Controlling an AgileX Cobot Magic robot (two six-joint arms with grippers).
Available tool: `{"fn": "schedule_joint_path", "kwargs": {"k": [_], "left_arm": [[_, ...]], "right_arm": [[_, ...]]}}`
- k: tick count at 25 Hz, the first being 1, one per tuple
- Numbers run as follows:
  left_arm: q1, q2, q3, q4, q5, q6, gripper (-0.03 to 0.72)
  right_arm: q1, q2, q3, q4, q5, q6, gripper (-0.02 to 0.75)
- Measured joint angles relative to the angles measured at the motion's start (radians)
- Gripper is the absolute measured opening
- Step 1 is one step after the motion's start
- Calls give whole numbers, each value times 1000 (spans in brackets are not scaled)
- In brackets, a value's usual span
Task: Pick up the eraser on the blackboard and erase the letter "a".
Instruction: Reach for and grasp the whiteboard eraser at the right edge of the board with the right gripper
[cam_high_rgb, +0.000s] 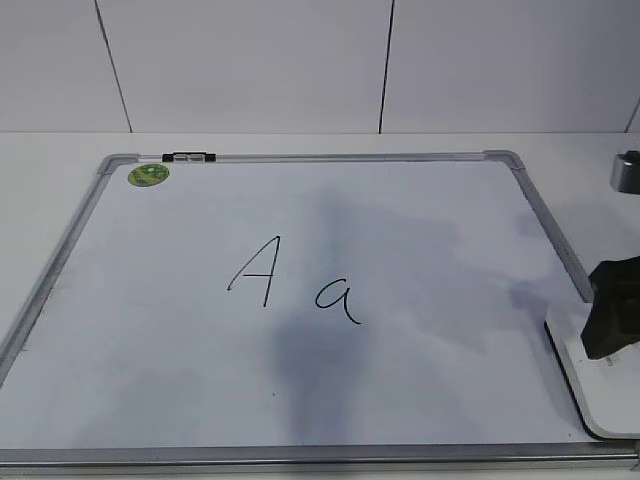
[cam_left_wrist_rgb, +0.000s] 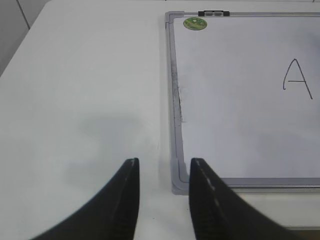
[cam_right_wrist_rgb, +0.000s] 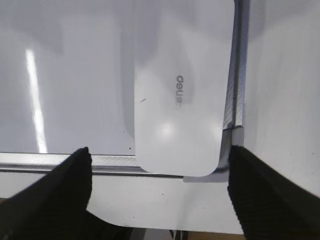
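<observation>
The blackboard (cam_high_rgb: 450, 250) is a white board in a silver frame, lying flat on the table. A small handwritten letter "a" (cam_high_rgb: 338, 297) sits near its middle, to the right of a capital "A" (cam_high_rgb: 255, 270). The eraser (cam_high_rgb: 600, 390), a white oblong block, lies on the board's near right corner (cam_right_wrist_rgb: 180, 90) with one end over the frame. My right gripper (cam_right_wrist_rgb: 159, 160) hangs just above that end, open wide, its black fingers (cam_right_wrist_rgb: 75, 185) on either side of it and apart from it. My left gripper (cam_left_wrist_rgb: 162, 165) is partly open and empty over the table, beside the board's near left corner.
A round green sticker (cam_high_rgb: 148, 174) and a small black-and-white clip (cam_high_rgb: 189, 157) mark the board's far left corner. A grey metal part (cam_high_rgb: 626, 172) shows at the right edge. White table surrounds the board, and a tiled wall stands behind it.
</observation>
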Motion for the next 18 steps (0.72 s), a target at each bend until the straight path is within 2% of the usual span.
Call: {"fn": "schedule_joint_path", "kwargs": {"k": [18], "left_arm": [[0,0,0,0,0,0,236]], "right_arm": [[4,164,-8,-61,-73,81,660]]}}
